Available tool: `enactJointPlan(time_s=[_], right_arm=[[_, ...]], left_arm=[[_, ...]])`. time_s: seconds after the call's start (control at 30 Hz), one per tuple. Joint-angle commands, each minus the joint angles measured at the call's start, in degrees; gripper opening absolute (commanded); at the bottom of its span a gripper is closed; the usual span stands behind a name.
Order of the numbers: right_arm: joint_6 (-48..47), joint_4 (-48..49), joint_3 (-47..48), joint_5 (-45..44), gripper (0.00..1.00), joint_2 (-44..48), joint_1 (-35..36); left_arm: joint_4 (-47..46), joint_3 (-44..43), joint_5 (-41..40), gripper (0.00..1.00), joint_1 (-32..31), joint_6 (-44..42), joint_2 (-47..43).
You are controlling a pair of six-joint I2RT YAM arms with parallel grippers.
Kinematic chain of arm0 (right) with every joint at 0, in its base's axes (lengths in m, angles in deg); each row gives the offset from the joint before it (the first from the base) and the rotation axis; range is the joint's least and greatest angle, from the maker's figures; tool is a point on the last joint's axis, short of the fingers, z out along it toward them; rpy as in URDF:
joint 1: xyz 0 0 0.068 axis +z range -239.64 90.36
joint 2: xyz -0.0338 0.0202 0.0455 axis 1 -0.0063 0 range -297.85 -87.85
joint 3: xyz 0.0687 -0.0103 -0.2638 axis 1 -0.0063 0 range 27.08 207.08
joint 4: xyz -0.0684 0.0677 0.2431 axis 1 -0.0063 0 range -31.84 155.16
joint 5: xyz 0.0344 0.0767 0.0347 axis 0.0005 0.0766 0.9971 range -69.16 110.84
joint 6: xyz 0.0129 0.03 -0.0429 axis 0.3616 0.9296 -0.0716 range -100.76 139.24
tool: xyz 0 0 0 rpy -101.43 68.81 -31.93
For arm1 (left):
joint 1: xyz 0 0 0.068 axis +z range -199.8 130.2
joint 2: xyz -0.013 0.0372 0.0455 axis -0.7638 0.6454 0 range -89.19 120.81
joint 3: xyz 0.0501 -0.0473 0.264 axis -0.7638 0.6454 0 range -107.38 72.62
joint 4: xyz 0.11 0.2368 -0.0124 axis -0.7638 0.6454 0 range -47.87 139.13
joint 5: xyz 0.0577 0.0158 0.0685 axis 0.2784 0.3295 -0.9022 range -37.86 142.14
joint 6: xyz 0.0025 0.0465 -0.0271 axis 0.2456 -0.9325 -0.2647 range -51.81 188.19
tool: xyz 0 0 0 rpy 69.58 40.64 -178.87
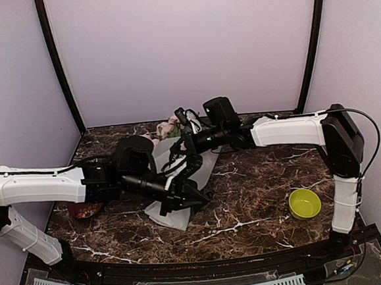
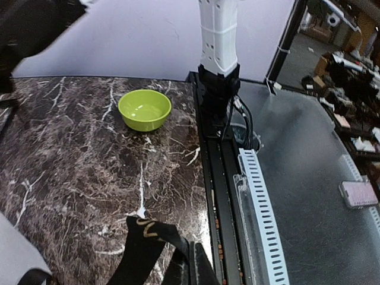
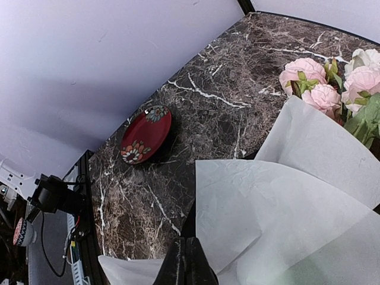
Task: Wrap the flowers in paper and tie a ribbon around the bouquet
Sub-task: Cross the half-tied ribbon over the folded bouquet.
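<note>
The flowers [image 1: 169, 127] lie at the table's far middle, pink blooms [image 3: 320, 89] poking out of the folded white paper [image 3: 285, 208]. That paper [image 1: 176, 215] reaches toward the near side, under both arms. My left gripper [image 2: 191, 264] is shut on the black ribbon [image 2: 145, 243], which has gold lettering and hangs over the marble. In the top view that gripper [image 1: 196, 196] sits over the paper's near end. My right gripper [image 3: 187, 264] is shut above the paper, with a thin dark strip of ribbon [image 3: 189, 222] leading out from its tips. The ribbon [image 1: 187, 164] curls between the two grippers.
A green bowl [image 1: 304, 203] stands at the near right, also visible as the bowl [image 2: 144, 109] from the left wrist. A red flowered plate [image 3: 145, 133] lies at the left, partly under the left arm [image 1: 85, 209]. The right arm's base [image 2: 218, 53] rises at the table's edge.
</note>
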Motion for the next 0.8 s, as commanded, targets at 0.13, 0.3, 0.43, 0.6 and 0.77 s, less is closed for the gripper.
enactJointPlan(time_s=[0.13, 0.3, 0.43, 0.6, 0.77], right_arm=[[-4.1, -2.5, 1.3, -0.4, 0.00, 1.8, -0.1], [-5.1, -2.9, 0.6, 0.9, 0.00, 2.5, 0.0], [-5.3, -2.5, 0.0, 1.3, 0.00, 2.8, 0.0], [-5.8, -2.7, 0.6, 1.6, 0.00, 2.7, 0.5], [-6.2, -3.1, 1.2, 1.4, 0.00, 2.8, 1.4]], left_arm=[[0.2, -15.5, -0.4, 0.00, -8.1, -12.6, 17.0], [-1.4, -15.2, -2.8, 0.13, -8.1, -14.6, 18.6], [-0.3, -12.6, -8.9, 0.49, -8.1, -17.2, 16.4], [-2.4, -6.5, -18.9, 0.69, -8.2, -20.5, 9.8], [-9.8, 1.9, -31.2, 0.75, -6.4, -18.7, 0.6]])
